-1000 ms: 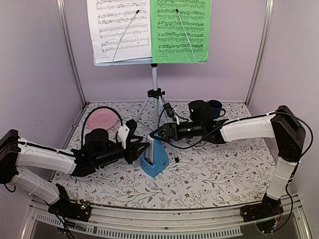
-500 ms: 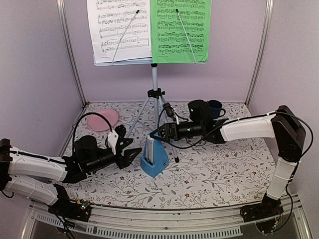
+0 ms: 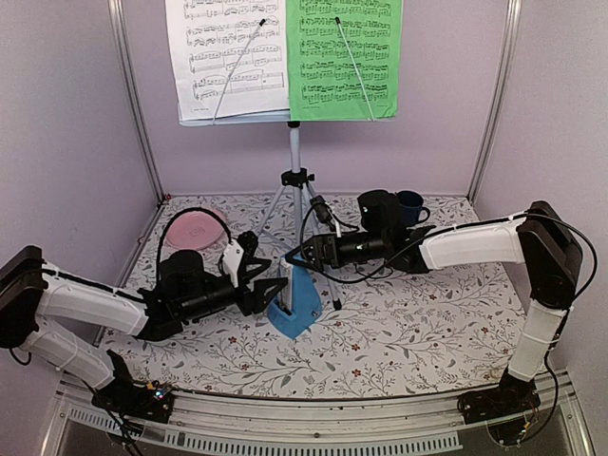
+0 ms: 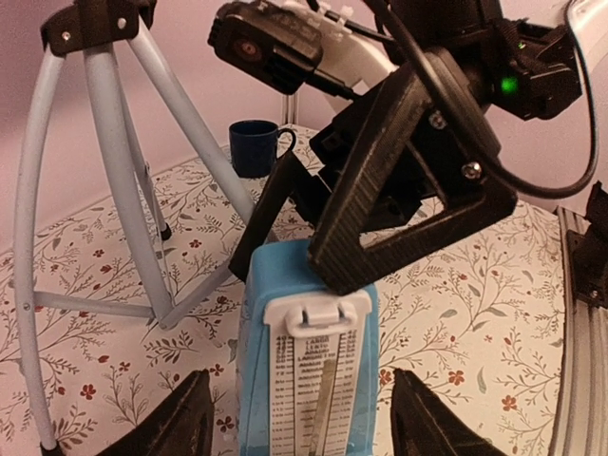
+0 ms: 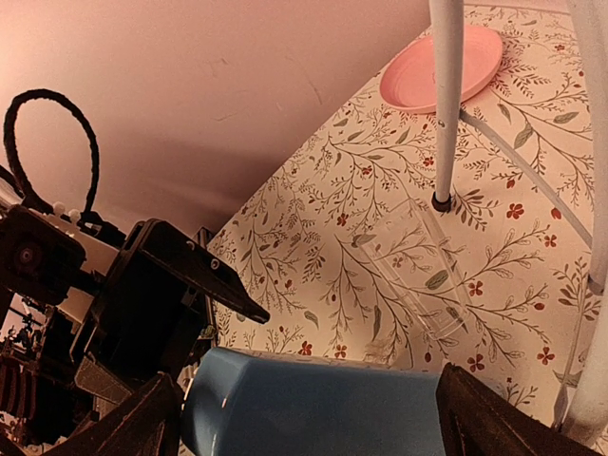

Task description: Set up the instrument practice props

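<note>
We have the blue pyramid metronome (image 3: 296, 306) upright on the floral cloth (image 3: 427, 328), just in front of the silver tripod (image 3: 297, 178), between the two grippers. Left gripper (image 3: 274, 281) comes in low from the left. In its wrist view the jaws are partly spread and straddle the metronome body, with cloth visible in the gap on each side, so it has hold of nothing. The scale face and the white clip at the top of the metronome point at that camera. Right gripper (image 3: 296, 256) reaches in from the right at the metronome's tip, jaws spread wide, one finger in front of the tip and one behind. We can't tell whether either pad touches it, and no grip shows. The music stand (image 3: 294, 142) stands at the back of the cloth, with the white page (image 3: 226, 57) on the left of its desk and the green page (image 3: 344, 57) on the right. Both pages are upright, side by side, each under a thin wire retainer. The pink plate (image 3: 197, 228) lies flat back-left near a tripod foot, and the dark blue mug (image 3: 410, 206) sits back-right behind the right arm, well apart from the metronome
</note>
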Motion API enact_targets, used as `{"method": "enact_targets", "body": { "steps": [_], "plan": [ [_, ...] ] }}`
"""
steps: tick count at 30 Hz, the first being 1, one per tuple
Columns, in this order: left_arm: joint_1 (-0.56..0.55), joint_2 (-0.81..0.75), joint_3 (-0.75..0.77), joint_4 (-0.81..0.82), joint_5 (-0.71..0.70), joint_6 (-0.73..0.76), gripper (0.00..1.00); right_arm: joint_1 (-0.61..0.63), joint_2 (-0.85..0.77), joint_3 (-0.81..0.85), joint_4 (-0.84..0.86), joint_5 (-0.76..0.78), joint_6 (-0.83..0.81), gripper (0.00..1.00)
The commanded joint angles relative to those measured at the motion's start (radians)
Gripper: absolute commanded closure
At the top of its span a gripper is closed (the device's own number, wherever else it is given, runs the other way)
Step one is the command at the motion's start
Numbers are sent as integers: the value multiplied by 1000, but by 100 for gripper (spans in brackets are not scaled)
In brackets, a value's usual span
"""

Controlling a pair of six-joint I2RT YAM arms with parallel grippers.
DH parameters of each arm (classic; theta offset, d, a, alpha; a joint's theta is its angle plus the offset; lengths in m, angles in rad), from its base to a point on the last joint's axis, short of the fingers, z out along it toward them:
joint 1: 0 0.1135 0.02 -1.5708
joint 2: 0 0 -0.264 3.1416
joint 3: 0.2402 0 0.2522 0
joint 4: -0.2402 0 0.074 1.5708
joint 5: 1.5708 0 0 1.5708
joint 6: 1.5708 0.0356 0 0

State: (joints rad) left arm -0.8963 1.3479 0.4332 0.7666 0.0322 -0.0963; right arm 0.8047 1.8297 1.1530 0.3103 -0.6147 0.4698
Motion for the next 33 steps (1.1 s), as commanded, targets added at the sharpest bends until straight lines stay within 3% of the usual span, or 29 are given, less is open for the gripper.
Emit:
{"method": "enact_targets", "body": {
  "steps": [1, 10, 25, 33],
  "plan": [
    [5, 29, 47, 29, -27, -7, 38, 6, 9, 23, -21, 10, -23, 5],
    [45, 27, 16, 25, -89, -13, 44, 6, 14, 27, -22, 10, -29, 5],
    [226, 104, -12, 47, -27, -169, 49, 6, 13, 28, -31, 4, -34, 5],
    [310, 16, -94, 144, 21, -241, 40, 6, 11, 24, -36, 4, -38, 5]
  ]
}}
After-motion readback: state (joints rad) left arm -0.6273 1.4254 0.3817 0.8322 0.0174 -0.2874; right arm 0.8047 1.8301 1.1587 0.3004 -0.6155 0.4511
